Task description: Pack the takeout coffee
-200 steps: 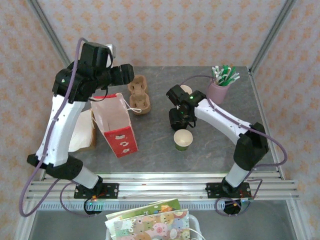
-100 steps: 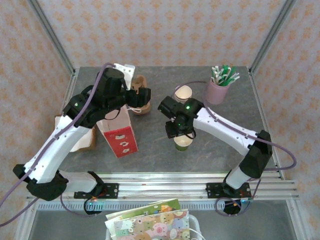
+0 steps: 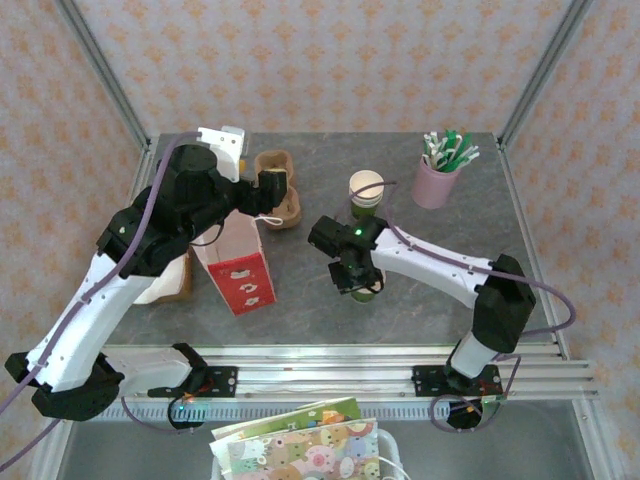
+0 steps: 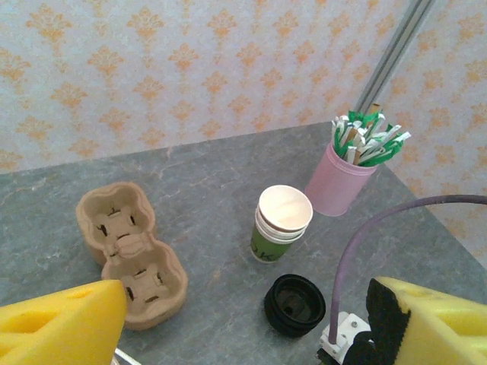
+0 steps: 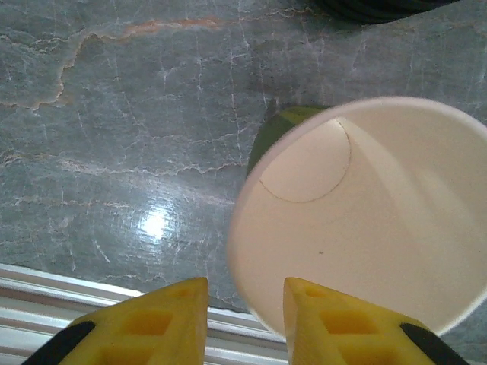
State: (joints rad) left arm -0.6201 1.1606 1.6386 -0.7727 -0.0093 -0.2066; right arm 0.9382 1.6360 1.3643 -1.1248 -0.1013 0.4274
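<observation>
The right hand hangs over a lidless green cup toward 6 o'clock on the table. Its fingers sit close together astride the rim, and whether they pinch it I cannot tell. The left hand is released, spread wide by the cardboard carrier at 11 o'clock. A cup stack stands at 12 o'clock of the right hand, with a loose black lid near it. Where the takeout coffee is, I cannot tell.

Ahead of the left gripper: open table between cup carrier (left) and stacked cups; black lid blocks the nearer right.
</observation>
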